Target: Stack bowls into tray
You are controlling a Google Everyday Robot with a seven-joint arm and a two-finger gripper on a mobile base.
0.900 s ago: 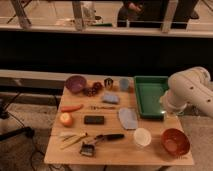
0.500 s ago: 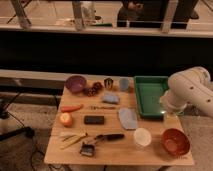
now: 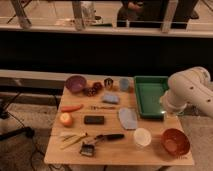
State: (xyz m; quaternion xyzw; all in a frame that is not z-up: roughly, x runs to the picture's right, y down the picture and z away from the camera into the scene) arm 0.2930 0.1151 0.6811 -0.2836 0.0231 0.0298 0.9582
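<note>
Bowls logged outside tray (image 3: 150, 78), none stacked: orange-red bowl (image 3: 175, 141) and white bowl (image 3: 142, 136) front right on tabletop (image 3: 112, 151), purple bowl (image 3: 76, 83) far left; gripper (image 3: 167, 106) at tray's right rim, jaws wide, empty.

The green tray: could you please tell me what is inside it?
The tray looks empty; the robot arm covers its near right corner, hiding that part; the end effector is visible.

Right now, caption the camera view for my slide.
On the table, purple bowl, white bowl and orange-red bowl sit apart; the end effector hovers by the right rim of the empty green tray.
</note>
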